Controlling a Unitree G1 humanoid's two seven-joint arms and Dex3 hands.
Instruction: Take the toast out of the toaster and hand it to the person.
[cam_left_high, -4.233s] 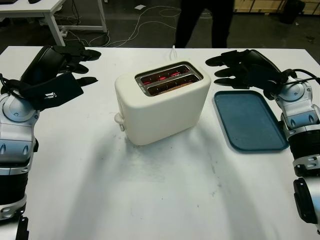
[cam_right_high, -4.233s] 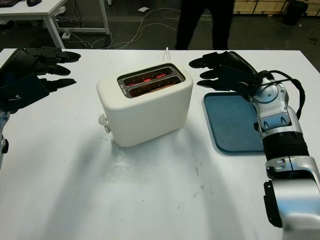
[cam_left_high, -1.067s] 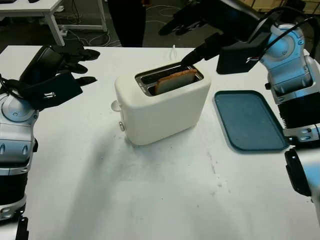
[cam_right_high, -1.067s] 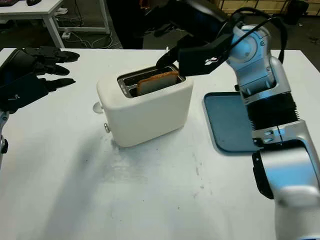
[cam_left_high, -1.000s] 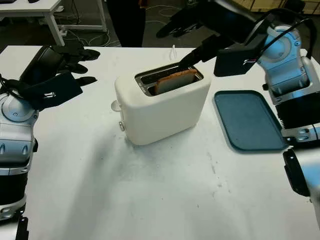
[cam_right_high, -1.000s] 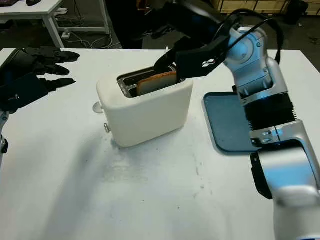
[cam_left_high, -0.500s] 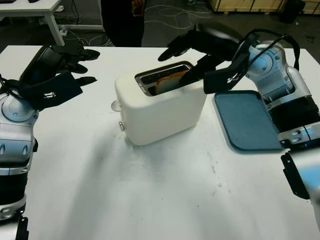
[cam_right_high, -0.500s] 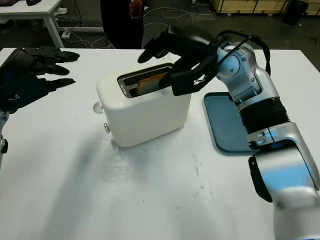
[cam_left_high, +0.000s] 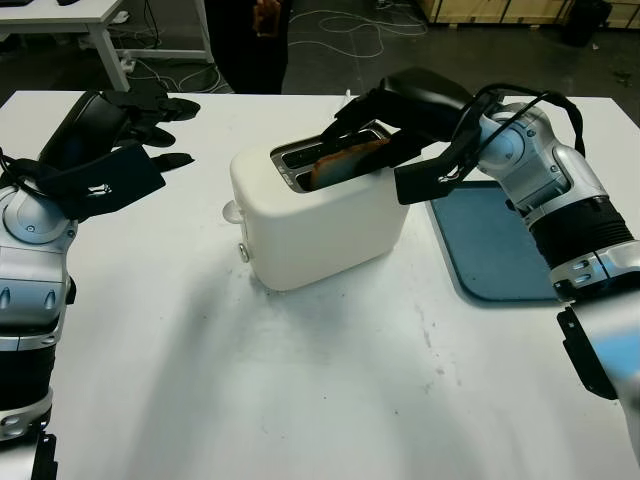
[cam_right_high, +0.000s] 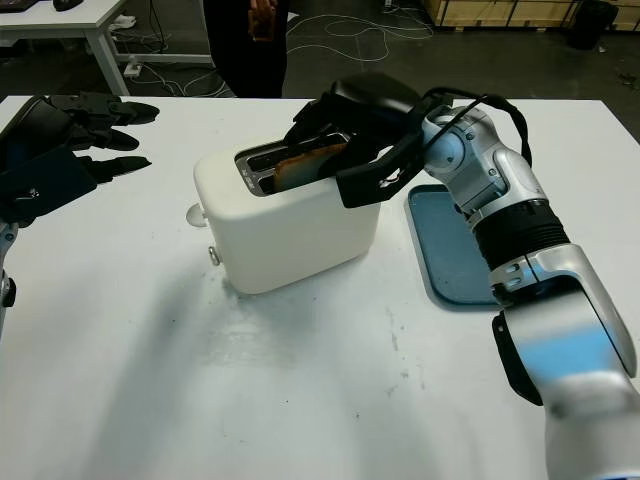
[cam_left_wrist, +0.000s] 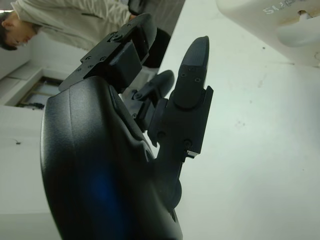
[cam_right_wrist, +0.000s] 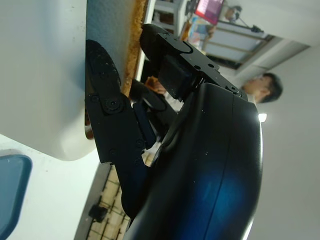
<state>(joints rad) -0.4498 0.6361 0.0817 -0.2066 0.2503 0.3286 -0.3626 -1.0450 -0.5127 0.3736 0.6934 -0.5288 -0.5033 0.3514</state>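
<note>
The toast (cam_left_high: 345, 161) sits popped up in the toaster (cam_left_high: 320, 215), with the right hand (cam_left_high: 385, 125) closing around its top edge. Lifting and passing it to the person (cam_left_high: 245, 40) are both left. Left hand (cam_left_high: 130, 125) open, off to the side.

The toast (cam_left_high: 345, 160) sits mostly sunk in the toaster (cam_left_high: 318, 215), its far end covered by the right hand (cam_left_high: 385, 125), so the grip can't be judged. Behind the toaster, the person (cam_left_high: 247, 40) is cut off above the waist.
</note>
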